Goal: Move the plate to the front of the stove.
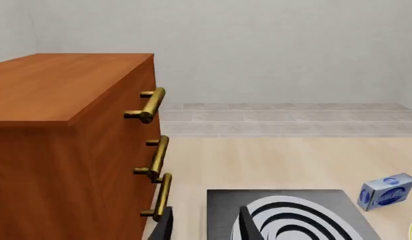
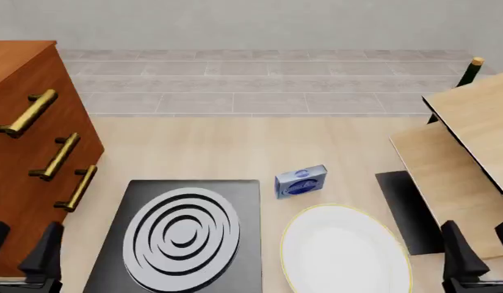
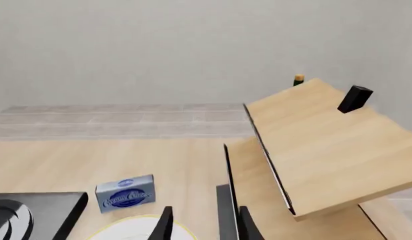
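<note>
The plate (image 2: 346, 250) lay on the table just right of the stove (image 2: 183, 235), near a small blue box (image 2: 301, 181) — my left gripper (image 2: 22, 250) and right gripper (image 2: 480, 247) both hung apart, holding nothing.

Light wood table (image 2: 235, 146): stove (image 2: 182, 235) near left, plate (image 2: 345, 253) just right of it, blue box (image 2: 301, 181) behind btwn them, black mat (image 2: 408, 210) right, wooden cabinet (image 2: 27, 152) far left.
</note>
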Available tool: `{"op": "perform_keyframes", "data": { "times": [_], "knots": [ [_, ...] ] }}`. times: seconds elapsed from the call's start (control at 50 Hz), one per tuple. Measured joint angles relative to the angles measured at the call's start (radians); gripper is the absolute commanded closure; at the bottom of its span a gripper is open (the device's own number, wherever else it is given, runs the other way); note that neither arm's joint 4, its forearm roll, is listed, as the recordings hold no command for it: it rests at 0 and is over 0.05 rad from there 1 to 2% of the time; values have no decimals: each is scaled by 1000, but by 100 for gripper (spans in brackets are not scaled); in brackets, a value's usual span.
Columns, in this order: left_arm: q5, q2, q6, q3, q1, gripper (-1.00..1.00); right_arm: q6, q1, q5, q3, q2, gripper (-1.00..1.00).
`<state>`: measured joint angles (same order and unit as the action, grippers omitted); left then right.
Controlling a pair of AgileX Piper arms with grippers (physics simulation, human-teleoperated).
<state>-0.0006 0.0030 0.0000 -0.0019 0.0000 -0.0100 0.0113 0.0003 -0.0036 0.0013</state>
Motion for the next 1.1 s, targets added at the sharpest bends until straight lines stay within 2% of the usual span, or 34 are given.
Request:
{"op": "perform_keyframes", "data": {
  "times": [0.14, 0.3, 0.4, 0.52, 0.64, 0.78, 0.94, 1.02, 1.1],
  "knots": [
    [-3, 5, 0, -1, 0, -100, -8, 3, 27, -31, 1, -100],
    [-6, 9, 0, -2, 0, -100, -13, -30, 115, -111, 10, -100],
    [-7, 10, 0, -2, 0, -100, -35, -54, 203, -184, 50, -100],
    [-6, 9, 0, -2, 0, -100, -82, -86, 359, -281, 90, -100],
    [-6, 9, 0, -2, 0, -100, -167, -107, 514, -346, 102, -100],
    [-4, 8, 0, -2, 0, -100, -297, -106, 630, -361, 69, -100],
    [-5, 9, 0, -2, 0, -100, -451, -106, 705, -324, 33, -100],
    [-6, 9, 0, -2, 0, -100, -508, -106, 719, -297, 22, -100],
    [-6, 9, 0, -2, 0, -100, -543, -101, 725, -277, 14, -100]
  ]
}}
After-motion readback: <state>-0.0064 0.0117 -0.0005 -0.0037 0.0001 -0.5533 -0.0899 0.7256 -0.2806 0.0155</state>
